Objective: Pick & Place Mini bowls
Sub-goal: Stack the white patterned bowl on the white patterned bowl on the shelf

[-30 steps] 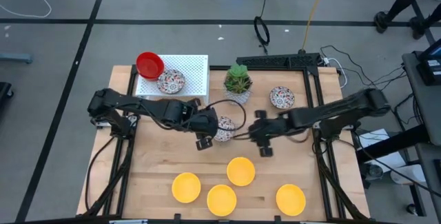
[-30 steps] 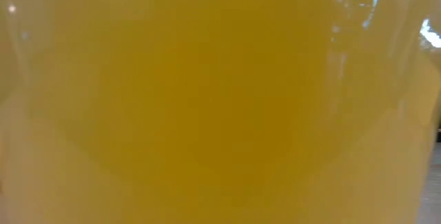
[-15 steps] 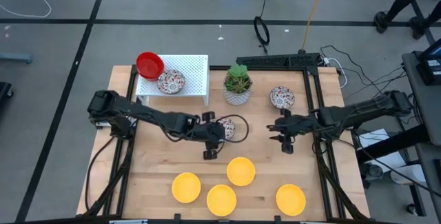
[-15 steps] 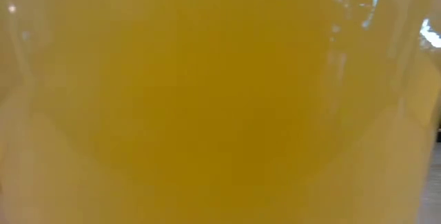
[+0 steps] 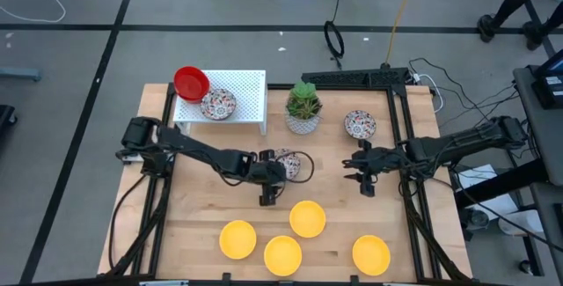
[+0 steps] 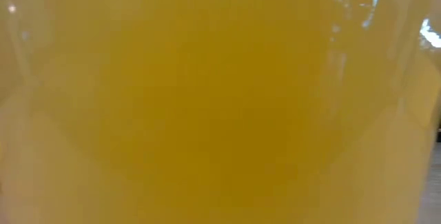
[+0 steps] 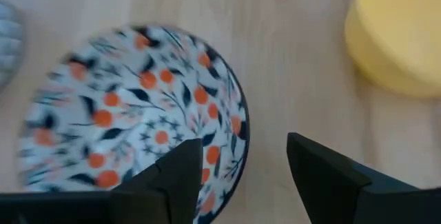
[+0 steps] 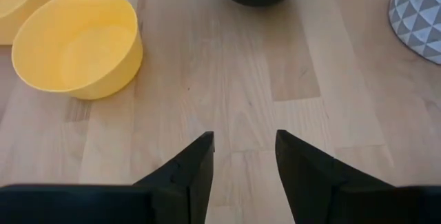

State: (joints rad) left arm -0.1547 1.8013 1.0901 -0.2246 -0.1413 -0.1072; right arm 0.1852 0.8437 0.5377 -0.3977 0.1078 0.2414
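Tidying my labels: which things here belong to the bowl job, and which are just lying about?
Job: four yellow bowls, three floral bowls, red bowl, left gripper, right gripper.
Lying about: potted plant, white rack.

A yellow bowl (image 6: pixel 220 100) filled the whole low view, hiding the counter and both arms behind it. In the left wrist view the floral bowl (image 7: pixel 131 107) was blurred on its far side (one finger (image 7: pixel 172 182) covered part of its rim), and a second yellow bowl (image 7: pixel 400 38) was cut off by the picture's edge.
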